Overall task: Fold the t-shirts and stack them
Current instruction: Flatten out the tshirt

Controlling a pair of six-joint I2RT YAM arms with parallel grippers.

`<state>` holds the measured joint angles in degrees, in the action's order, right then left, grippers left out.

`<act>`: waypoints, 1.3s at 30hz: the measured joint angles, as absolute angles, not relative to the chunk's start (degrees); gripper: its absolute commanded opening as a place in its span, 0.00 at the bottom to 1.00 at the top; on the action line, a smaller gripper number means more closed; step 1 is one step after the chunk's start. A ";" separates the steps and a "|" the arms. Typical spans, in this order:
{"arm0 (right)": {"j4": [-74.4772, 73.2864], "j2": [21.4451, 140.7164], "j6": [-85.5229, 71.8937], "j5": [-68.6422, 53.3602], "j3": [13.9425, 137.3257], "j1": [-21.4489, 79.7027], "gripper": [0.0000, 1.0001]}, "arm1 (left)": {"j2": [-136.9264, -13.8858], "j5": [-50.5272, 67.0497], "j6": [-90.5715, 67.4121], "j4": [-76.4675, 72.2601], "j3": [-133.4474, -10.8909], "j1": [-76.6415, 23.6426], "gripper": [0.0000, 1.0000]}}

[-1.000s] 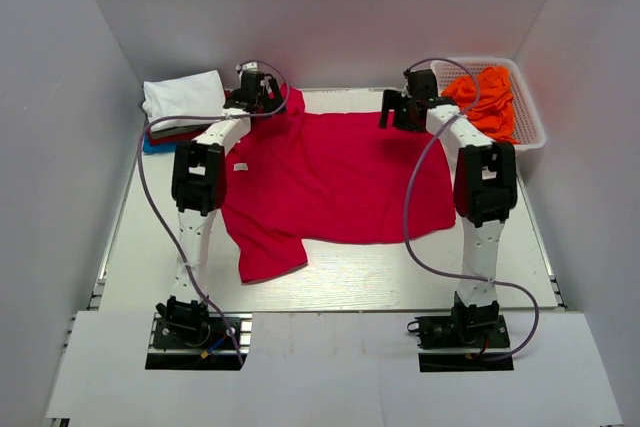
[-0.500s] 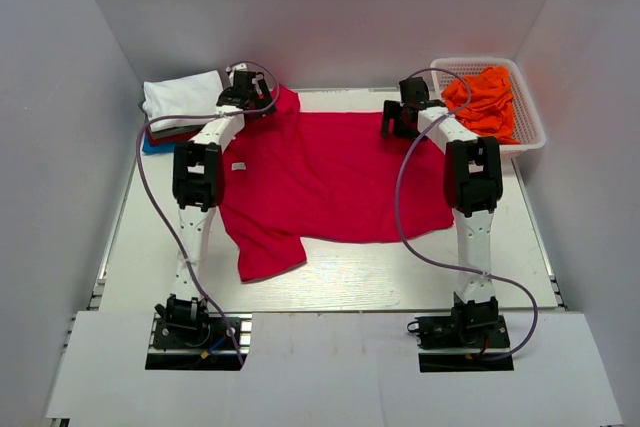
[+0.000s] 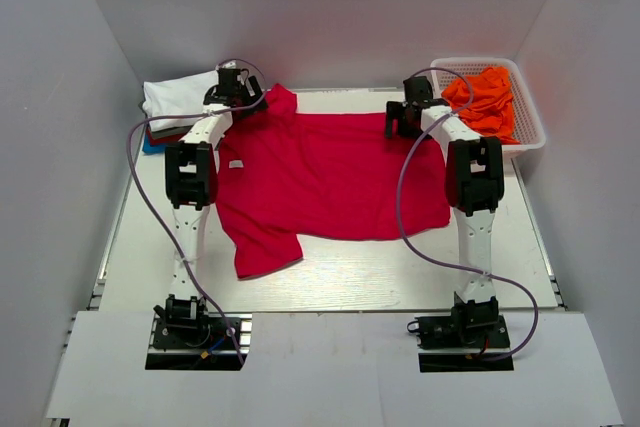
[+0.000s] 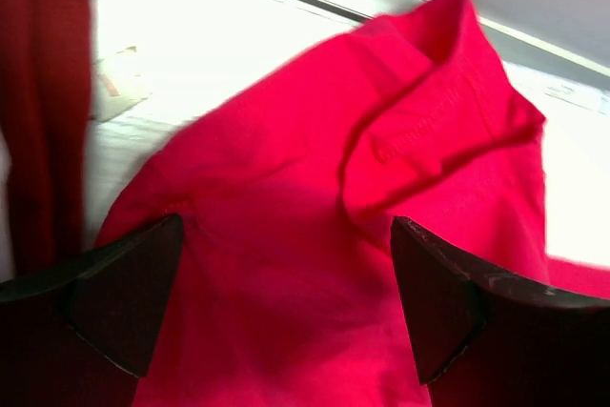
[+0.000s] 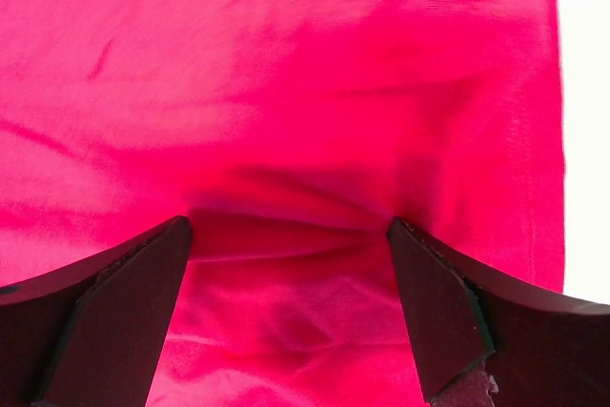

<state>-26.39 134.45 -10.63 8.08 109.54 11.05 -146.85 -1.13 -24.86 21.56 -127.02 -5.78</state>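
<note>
The crimson t-shirt point(image 3: 330, 177) lies spread at centre; left gripper point(image 3: 232, 95) at its 11 o'clock sleeve and right gripper point(image 3: 405, 119) at 1 o'clock both gape, holding nothing. Pinching the bunched sleeve unevenly risks a crooked fold

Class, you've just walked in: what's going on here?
Two robot arms work on a crimson t-shirt spread on the table. Both tools are open: the left tool over its far sleeve, the right tool over its far edge. Neither grips cloth yet. A stack of folded shirts sits far left; an orange shirt lies in a basket.
</note>
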 measured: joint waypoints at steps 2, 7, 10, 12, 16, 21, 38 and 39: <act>-26.02 134.37 -9.06 6.81 109.54 11.22 0.90 | -146.85 1.34 -24.67 21.21 -127.04 -5.52 1.00; -25.78 131.35 -5.63 5.04 109.08 12.34 0.90 | -145.86 4.84 -23.55 22.31 -127.15 -5.58 1.00; -25.32 124.75 -4.80 4.27 106.13 13.67 0.90 | -141.73 5.69 -23.27 23.46 -124.51 -5.82 1.00; -24.67 118.10 -4.78 3.77 102.08 14.68 0.90 | -136.35 6.15 -23.29 24.69 -120.75 -6.02 1.00; -22.20 104.55 -6.39 2.15 92.42 16.56 0.90 | -122.45 6.46 -24.32 26.70 -111.90 -6.20 1.00; -20.84 92.71 -12.32 2.00 77.19 16.14 0.90 | -102.80 6.37 -28.53 28.49 -94.70 -6.28 1.00; -27.73 64.95 -27.94 5.39 43.00 7.35 0.90 | -52.16 5.28 -44.51 54.74 -36.64 -6.28 0.88; -28.08 63.92 -28.77 5.76 42.02 6.94 0.90 | -48.93 6.35 -46.11 54.83 -34.37 -6.28 0.85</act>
<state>-28.08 63.92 -28.77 5.76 42.02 6.94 -48.93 6.35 -46.11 54.83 -34.37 -6.28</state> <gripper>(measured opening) 0.904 0.893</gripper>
